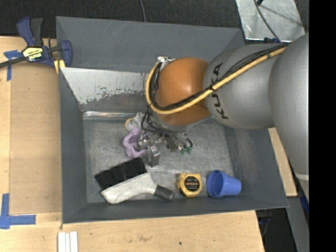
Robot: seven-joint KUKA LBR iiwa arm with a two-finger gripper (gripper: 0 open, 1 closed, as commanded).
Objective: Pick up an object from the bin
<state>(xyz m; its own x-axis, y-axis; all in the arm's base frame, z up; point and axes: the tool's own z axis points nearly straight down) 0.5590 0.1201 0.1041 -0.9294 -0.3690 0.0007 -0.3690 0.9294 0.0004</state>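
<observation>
the grey robot arm (252, 88) reached in from the right, its rounded orange wrist cover (178, 91) wrapped by a yellow cable (236, 70) and hanging over the middle of the grey metal bin (73, 156). below the cover, the gripper (152, 152) was low over the bin floor, a little left of centre. whether it was spread or closed could not be told, since its tip was tangled in dark metal parts and shadow. a soft lilac looped thing of twisted plastic (130, 139) lay just beside the gripper on its left, its lower curl touching or nearly touching the gripper's side; it could not be told whether any of it was gripped. a small pale yellowish piece (129, 123) sat just above the lilac thing, near the back of the floor. a tiny green-and-white bit (186, 149) lay just to the right of the gripper. in front of the gripper, a flat black ribbed block (121, 173) lay at a slant, with a long white piece with a dark end (126, 191) touching its lower edge. further right along the front wall sat a round yellow tape measure (190, 184), and just beside it a blue plastic cup (223, 185) lying on its side with its mouth to the left.
</observation>
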